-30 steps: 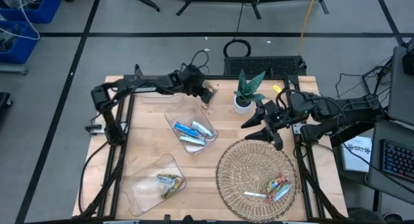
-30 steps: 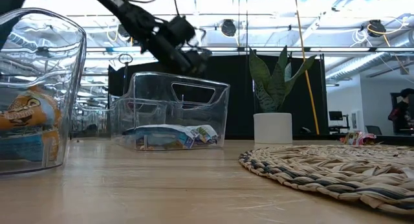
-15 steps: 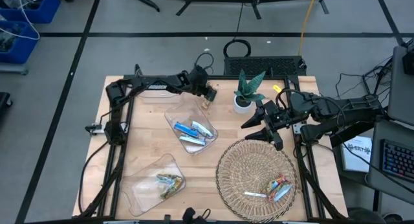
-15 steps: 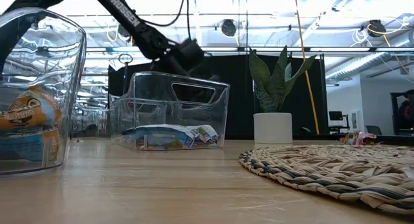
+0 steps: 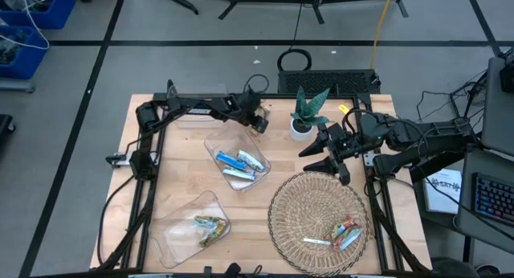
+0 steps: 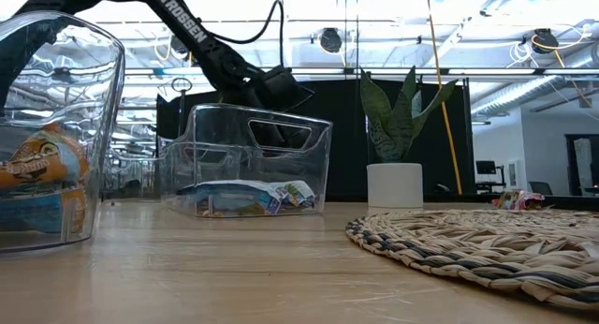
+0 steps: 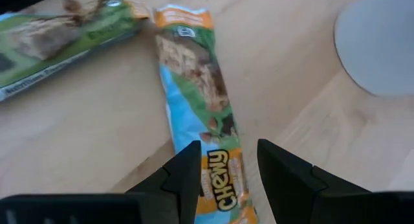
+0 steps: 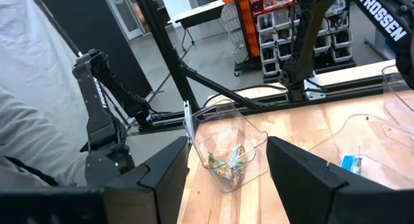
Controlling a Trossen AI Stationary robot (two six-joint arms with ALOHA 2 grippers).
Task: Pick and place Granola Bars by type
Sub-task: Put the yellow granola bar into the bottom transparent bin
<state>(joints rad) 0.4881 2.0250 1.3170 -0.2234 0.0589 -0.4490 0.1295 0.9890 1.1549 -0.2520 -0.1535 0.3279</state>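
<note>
My left gripper (image 7: pixel 226 169) hangs parted and empty, its dark fingers straddling a glossy orange-and-blue Chewy bar (image 7: pixel 197 101) flat on the pale wooden table (image 5: pixel 185 161), beside a green-wrapped bar (image 7: pixel 61 43). My right gripper (image 5: pixel 328 156) waits spread wide, holding nothing, above the round woven mat's (image 5: pixel 297 206) rim. Clear plastic bins (image 5: pixel 237 157) hold sorted shiny bars; three more bars (image 5: pixel 341 234) lie on the mat.

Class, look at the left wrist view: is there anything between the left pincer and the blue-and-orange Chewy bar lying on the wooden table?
Nothing visible. The left pincer is open directly over the blue-and-orange Chewy bar, its fingers straddling the bar's lower end. A green-wrapped bar lies off to one side, and the white plant pot sits clear of the path.
</note>
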